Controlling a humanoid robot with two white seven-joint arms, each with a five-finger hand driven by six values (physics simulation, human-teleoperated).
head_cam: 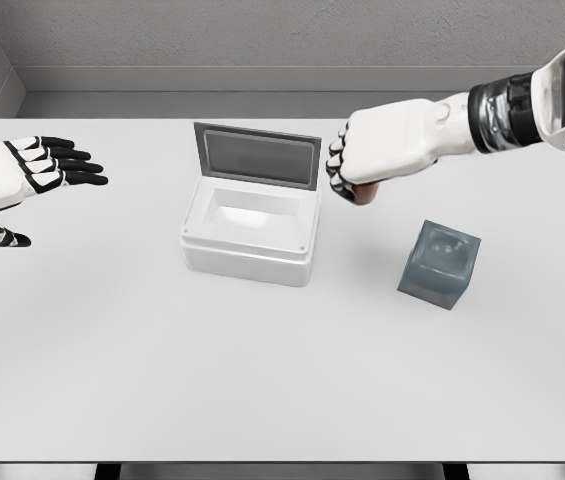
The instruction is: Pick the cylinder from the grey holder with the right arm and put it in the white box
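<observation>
My right hand hovers above the table between the white box and the grey holder, fingers curled around a reddish-brown cylinder; only the cylinder's lower end peeks out below the fist. The white box stands open at the table's centre, its grey lid upright at the back, just left of the hand. The grey holder sits lower right of the hand with an empty hollow in its top. My left hand rests at the left edge, fingers spread and holding nothing.
A white table carries everything, with a grey wall behind it. The table's front edge runs along the bottom of the view.
</observation>
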